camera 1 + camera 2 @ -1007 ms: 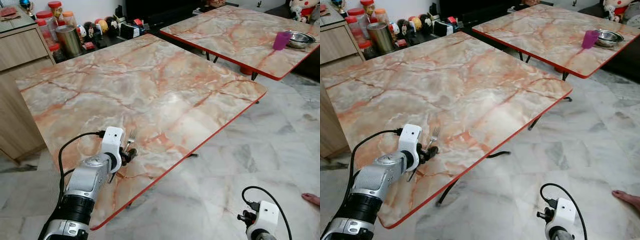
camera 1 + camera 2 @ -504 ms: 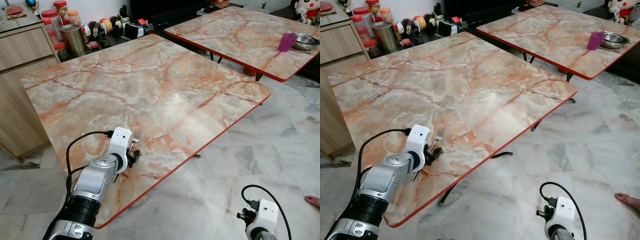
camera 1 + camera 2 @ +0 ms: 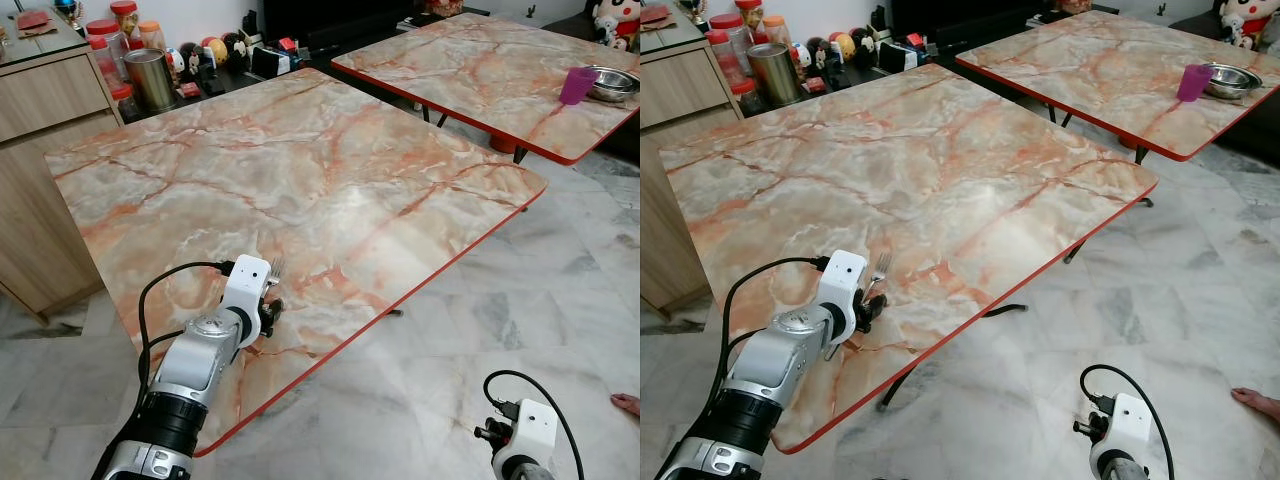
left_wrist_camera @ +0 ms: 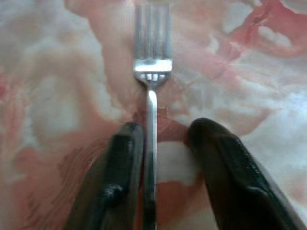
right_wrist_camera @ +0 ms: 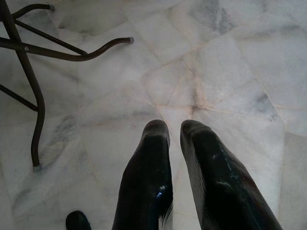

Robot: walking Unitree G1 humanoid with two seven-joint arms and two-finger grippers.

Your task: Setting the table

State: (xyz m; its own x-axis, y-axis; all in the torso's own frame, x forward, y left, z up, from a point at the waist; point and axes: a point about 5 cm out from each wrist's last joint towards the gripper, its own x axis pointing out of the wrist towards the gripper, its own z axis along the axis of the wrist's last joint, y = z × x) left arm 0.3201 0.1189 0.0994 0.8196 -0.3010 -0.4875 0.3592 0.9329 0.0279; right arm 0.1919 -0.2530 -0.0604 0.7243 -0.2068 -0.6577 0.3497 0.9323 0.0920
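Observation:
A silver fork [image 4: 152,72] lies lengthwise between the two black fingers of my left gripper [image 4: 165,132], tines pointing away, just over the marble-patterned table [image 3: 400,200]. The fork's handle rests against one finger [image 4: 122,158], and a gap separates it from the other finger; the gripper is open. In the left eye view the left gripper [image 3: 268,305] sits near the table's front left corner, with the fork [image 3: 272,270] poking out ahead of it. My right gripper [image 5: 174,129] hangs low over the floor, shut, with nothing in it.
A second marble table [image 3: 480,70] at the back right holds a purple cup [image 3: 575,85] and a steel bowl [image 3: 610,80]. A wooden cabinet [image 3: 50,100] stands at the left, with jars and a steel canister [image 3: 152,80] behind the table. A person's foot [image 3: 625,402] shows at the right edge.
The whole picture has shifted a little, so the camera moved. The left gripper and the fork stay at about the same spot near the table's front left corner.

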